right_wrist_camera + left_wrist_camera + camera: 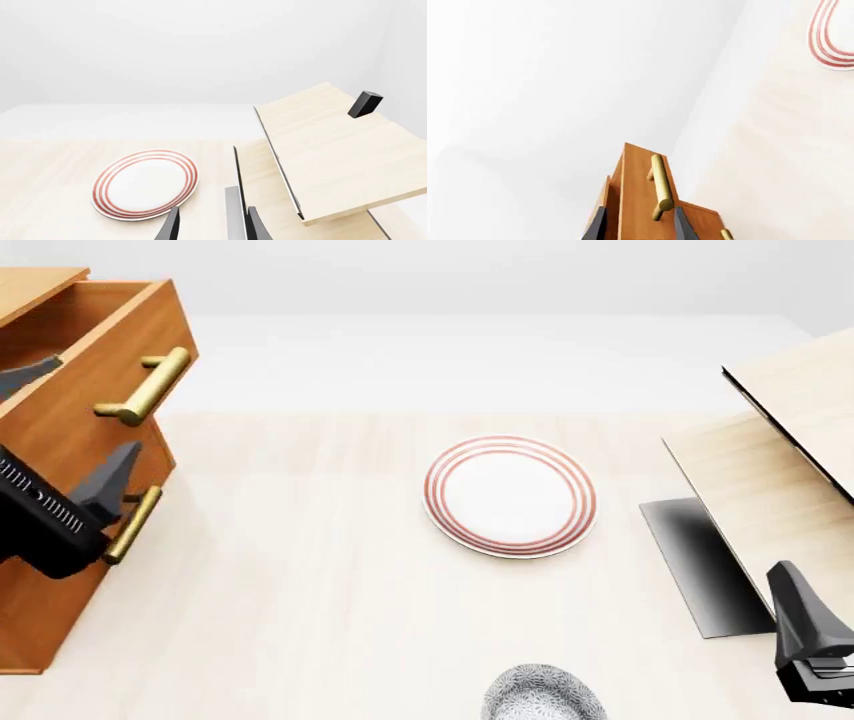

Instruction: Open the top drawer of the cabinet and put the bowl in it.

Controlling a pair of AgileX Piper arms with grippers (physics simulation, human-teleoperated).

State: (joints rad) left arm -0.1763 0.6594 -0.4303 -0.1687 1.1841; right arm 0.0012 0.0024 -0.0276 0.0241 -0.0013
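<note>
In the front view the cabinet [54,570] stands at nine o'clock on the pale table [294,620], and its top drawer [100,360] juts out toward the table's middle, pulled partly open, its brass bar handle [147,387] at about ten o'clock. The left gripper [60,425] is at that drawer front, one dark finger above the handle and one below it, spread apart with the handle's panel between them; the left wrist view shows the same, both fingertips [682,225] flanking the drawer front and not pressed against the bar, so it grips nothing. The second drawer's handle [131,525] shows just under the lower finger. The bowl [543,695], grey-speckled, sits at six o'clock on the table edge nearest the arms, partly cut off by the frame. The red-ringed plate [510,495] lies at the centre. A pale wooden box [787,440] with a tilted lid fills three o'clock. The right gripper [814,640] hangs at four o'clock; in its wrist view its fingers [173,225] stand apart, empty.
</note>
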